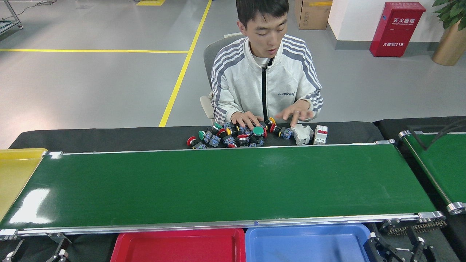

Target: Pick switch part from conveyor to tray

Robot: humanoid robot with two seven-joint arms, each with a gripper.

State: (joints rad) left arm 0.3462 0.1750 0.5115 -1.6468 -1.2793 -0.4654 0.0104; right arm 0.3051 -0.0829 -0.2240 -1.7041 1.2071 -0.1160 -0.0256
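The belt [218, 182] has no switch part on it; the pile of switches [236, 136] sits behind it. Both grippers are hidden.

A person in a light grey zip jacket with striped sleeves [265, 82] sits on a grey chair [214, 54] behind a black-covered table [109, 136], where a heap of small push-button switch parts with red, green and yellow caps [236, 135] lies beside two white blocky electrical units [311, 134]. A shallow blue plastic tray [307, 242] sits at the bottom edge, a yellow tray [14, 174] at the far left, and a smaller green belt crossed by a black cable [442, 165] at the right. On the grey floor with yellow painted lines [182, 69] stand a red fire-extinguisher cabinet [396, 29], a brown cardboard box [312, 14] and a gold planter with a green plant [450, 42].
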